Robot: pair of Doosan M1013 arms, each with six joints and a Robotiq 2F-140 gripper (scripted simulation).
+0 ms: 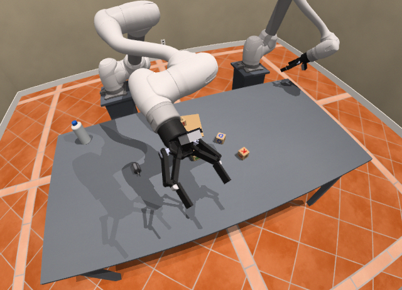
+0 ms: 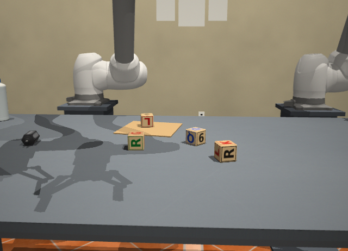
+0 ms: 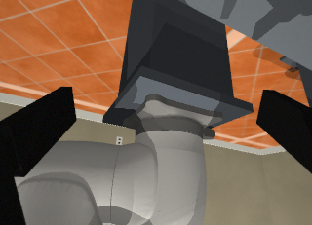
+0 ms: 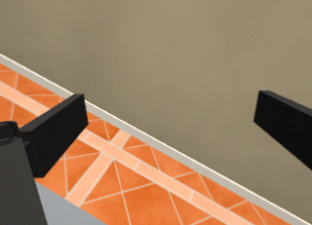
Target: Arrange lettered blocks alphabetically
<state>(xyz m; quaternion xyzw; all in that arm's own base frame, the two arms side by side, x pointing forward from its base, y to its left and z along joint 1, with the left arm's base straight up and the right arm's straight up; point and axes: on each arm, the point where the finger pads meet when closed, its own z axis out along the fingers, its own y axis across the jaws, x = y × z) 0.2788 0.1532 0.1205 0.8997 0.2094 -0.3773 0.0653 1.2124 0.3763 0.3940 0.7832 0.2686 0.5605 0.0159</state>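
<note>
The tan mat lies at the table's back. One block stands on it; its top is unreadable. A block with red G on top and green R in front stands before the mat, partly hidden in the top view. A block with an unclear blue top letter stands right of the mat. A block with a turned red K on top stands farther right. My right gripper is open, high above the table. My left gripper is open beyond the back right corner.
A white bottle with a blue cap stands at the table's back left. A small dark object lies between it and the blocks. The right arm reaches over the mat and hides part of it in the top view.
</note>
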